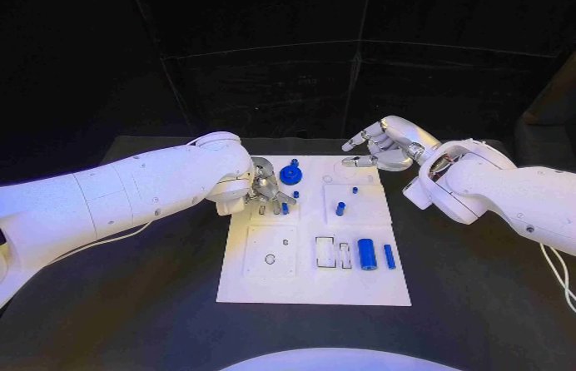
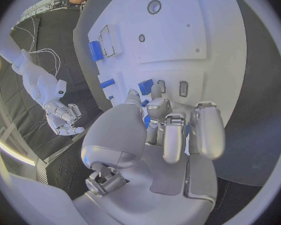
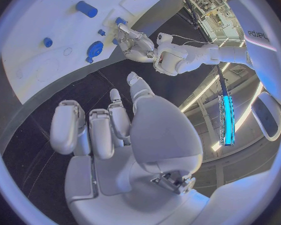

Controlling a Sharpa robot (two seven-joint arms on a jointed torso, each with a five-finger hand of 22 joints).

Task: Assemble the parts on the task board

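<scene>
The white task board (image 1: 315, 284) sits mid-frame on the black desk (image 1: 144, 304), and the left hand (image 1: 266, 190) is down over its upper-left part, fingers bunched close around a small blue part (image 2: 146, 121). I honestly can't tell if it's actually pinching it or just touching. The right hand (image 1: 382, 146) hovers off the board's upper-right corner, fingers loosely spread, holding nothing. A blue round knob (image 1: 290, 175) stands just above the left hand, and two blue cylinders (image 1: 367, 255) lie lower right on the board. Looks like the left hand's still reaching to grasp a peg; next move probably needs a careful close of the fingers.
</scene>
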